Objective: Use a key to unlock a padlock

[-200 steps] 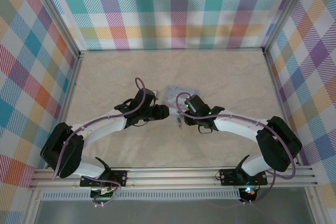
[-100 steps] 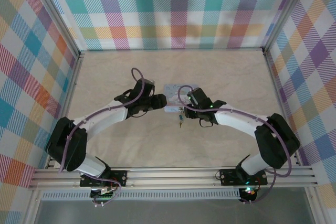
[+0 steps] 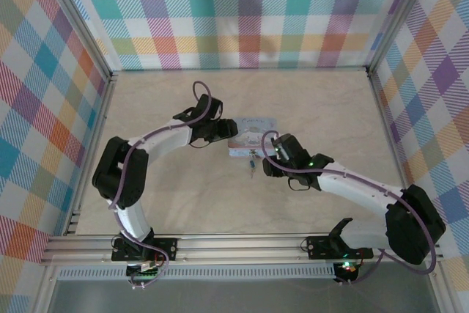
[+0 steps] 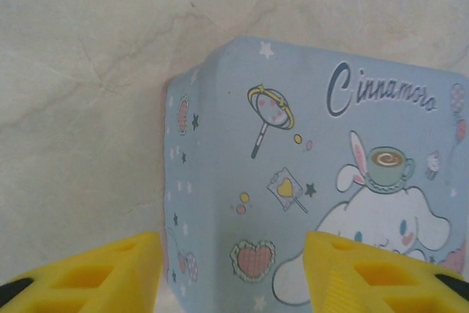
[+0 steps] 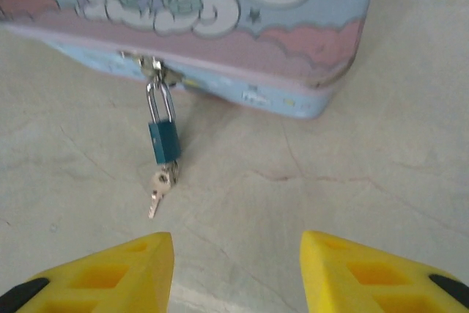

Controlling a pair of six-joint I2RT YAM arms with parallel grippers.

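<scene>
Tin (image 3: 251, 131): sat on the desk (image 3: 176, 196), near its middle.
Padlock (image 5: 163, 141): hung from the Tin's front edge, lying on the desk just before it.
Key (image 5: 157, 194): touched the Padlock's near end.
Left tool (image 4: 231, 276): stood at the Tin's left end.
Right tool (image 5: 234, 269): stood to the right of the Padlock, apart from it.

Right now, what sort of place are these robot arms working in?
Probably a robot test booth: plaid fabric walls on an aluminium frame, a pale stone-look table, and both arms bolted to a rail at its near edge.
</scene>
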